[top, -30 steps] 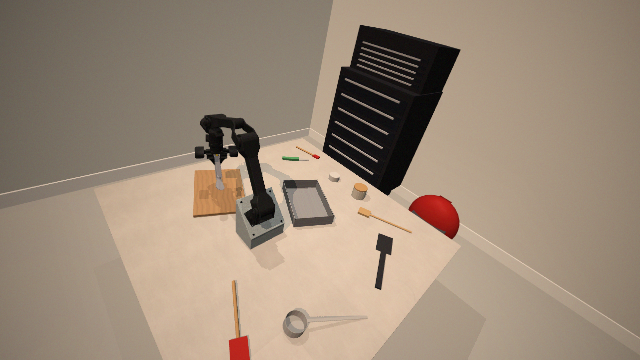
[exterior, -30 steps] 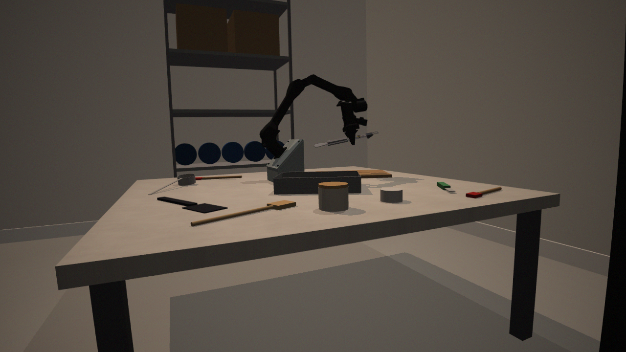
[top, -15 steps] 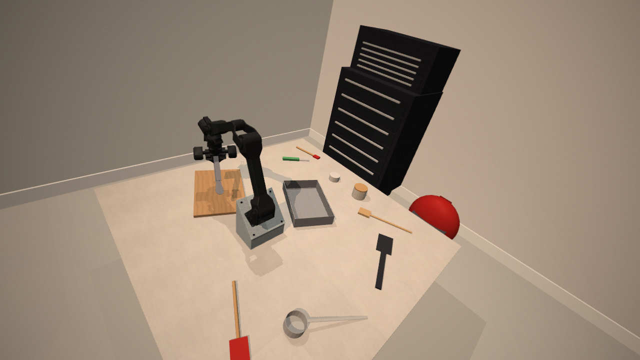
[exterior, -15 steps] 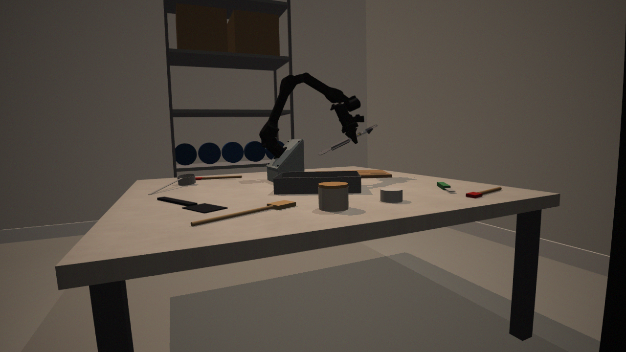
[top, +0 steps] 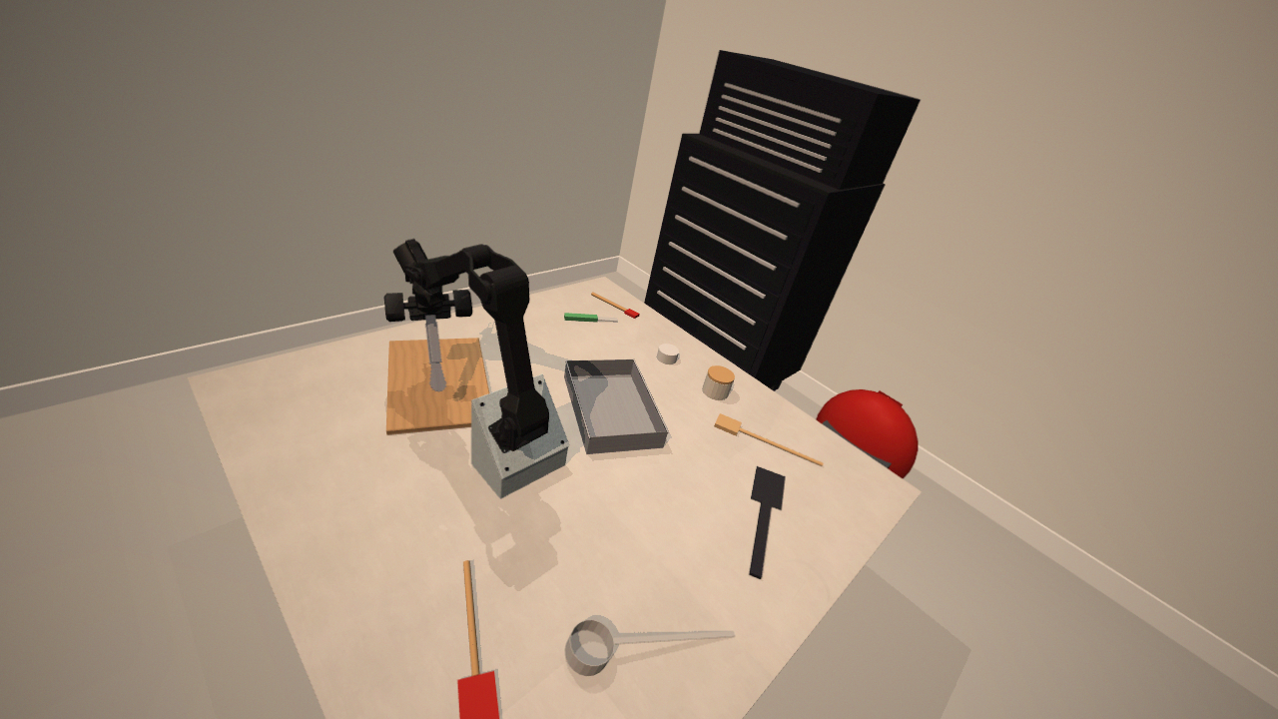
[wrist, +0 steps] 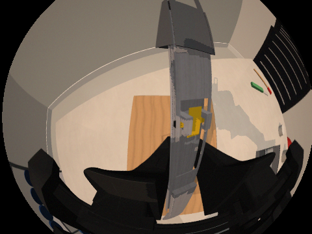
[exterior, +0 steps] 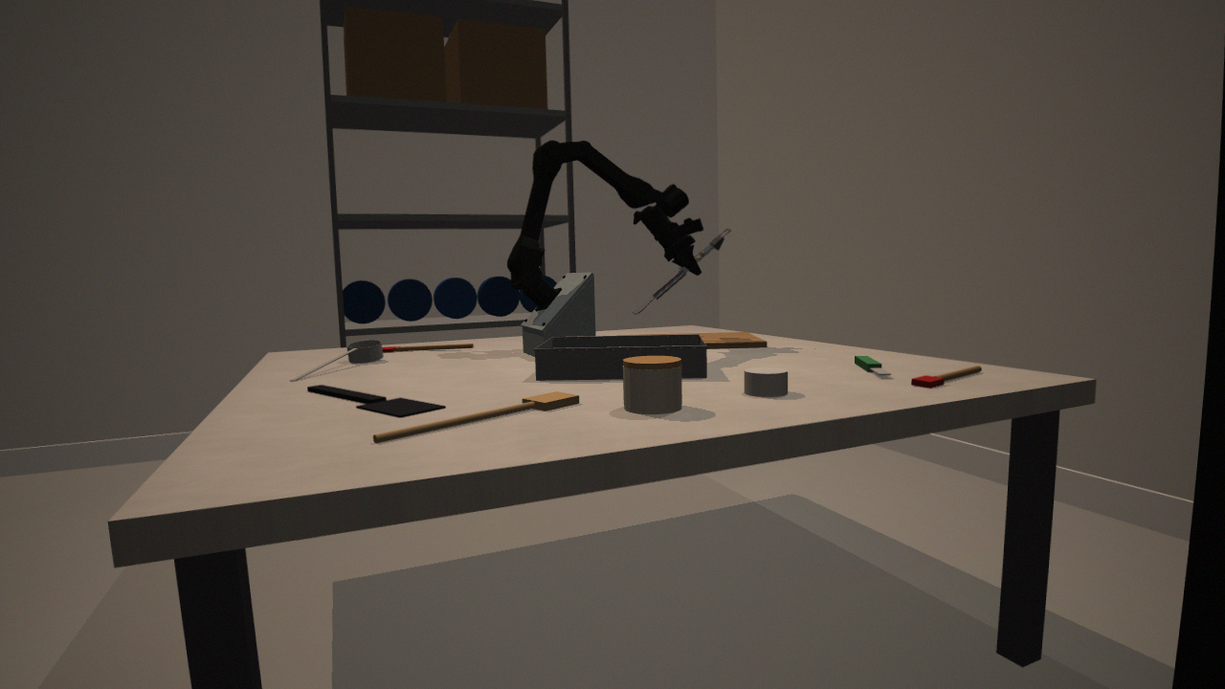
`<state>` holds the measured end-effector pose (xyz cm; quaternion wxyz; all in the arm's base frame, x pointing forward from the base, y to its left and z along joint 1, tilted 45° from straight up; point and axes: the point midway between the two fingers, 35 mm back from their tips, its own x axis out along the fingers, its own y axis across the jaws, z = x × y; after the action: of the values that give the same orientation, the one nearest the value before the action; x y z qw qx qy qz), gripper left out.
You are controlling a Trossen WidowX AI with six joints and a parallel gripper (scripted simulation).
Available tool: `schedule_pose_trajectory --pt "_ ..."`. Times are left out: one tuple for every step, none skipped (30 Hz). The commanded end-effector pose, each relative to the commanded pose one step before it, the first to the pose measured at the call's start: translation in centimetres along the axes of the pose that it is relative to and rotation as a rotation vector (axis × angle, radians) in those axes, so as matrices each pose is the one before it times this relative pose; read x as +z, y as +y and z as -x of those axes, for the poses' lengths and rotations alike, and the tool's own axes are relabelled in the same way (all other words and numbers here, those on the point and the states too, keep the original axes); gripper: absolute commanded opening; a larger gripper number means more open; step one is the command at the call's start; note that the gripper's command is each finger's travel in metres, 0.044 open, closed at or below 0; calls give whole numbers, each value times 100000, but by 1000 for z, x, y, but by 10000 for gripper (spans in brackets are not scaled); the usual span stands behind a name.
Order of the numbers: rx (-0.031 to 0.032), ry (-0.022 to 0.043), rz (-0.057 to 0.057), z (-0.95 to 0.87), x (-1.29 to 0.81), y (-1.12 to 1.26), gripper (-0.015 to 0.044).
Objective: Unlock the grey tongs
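Note:
My gripper (top: 429, 315) (exterior: 685, 262) (wrist: 181, 140) is shut on the grey tongs (top: 434, 358) (exterior: 662, 287) (wrist: 187, 91) and holds them in the air above the wooden board (top: 410, 401) (exterior: 736, 339) (wrist: 145, 126). The tongs are tilted, with their tips pointing down and towards the arm's base, and their arms lie close together. A yellow lock piece (wrist: 194, 121) shows near their middle in the wrist view. The dark roasting tin (top: 614, 403) (exterior: 616, 355) stands empty to the right of the arm's base.
On the table lie a black spatula (top: 762, 518), a wooden spatula (top: 762, 438), a lidded jar (top: 717, 381), a small white puck (top: 667, 354), a metal scoop (top: 594, 645), a red-bladed scraper (top: 473, 652), and two small tools (top: 589, 317) (top: 616, 306). A black drawer cabinet (top: 759, 223) stands behind.

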<state>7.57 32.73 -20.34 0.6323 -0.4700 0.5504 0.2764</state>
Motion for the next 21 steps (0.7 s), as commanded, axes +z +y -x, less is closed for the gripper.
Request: schedule_pose_trajectory --pt "-353 -8263 553 811 208 27 -150" --pt "-31 -1651 -68 133 14 -9 -150" --pt "94 -1557 -68 130 12 -6 -150" --pt "-30 -1646 -82 143 13 -14 -150" --pt "-27 -1647 -91 148 13 -16 -150" --pt "-45 -1573 -48 151 11 -27 -150" --pt "-21 -1577 -106 151 12 -20 -150" --pt "-18 -1574 -114 156 12 -22 -150" --pt "-15 -1571 -122 160 12 -25 -150" --pt "-12 -1569 -130 165 12 -27 -150" --pt "-9 -1566 -139 169 13 -30 -150" --pt "-6 -1563 -147 174 13 -32 -150" --pt "-4 -1561 -155 179 13 -35 -150" --pt "-1 -1558 -164 183 14 -38 -150" --pt "25 -1556 -152 186 17 -38 -150" --pt "2 -1552 -182 192 15 -43 -150" --pt "5 -1549 -190 197 16 -46 -150" --pt "8 -1546 -199 201 17 -49 -150" --pt "10 -1543 -208 206 18 -52 -150" --pt "16 -1535 -242 212 19 -57 -150" --pt "19 -1532 -251 216 21 -60 -150"
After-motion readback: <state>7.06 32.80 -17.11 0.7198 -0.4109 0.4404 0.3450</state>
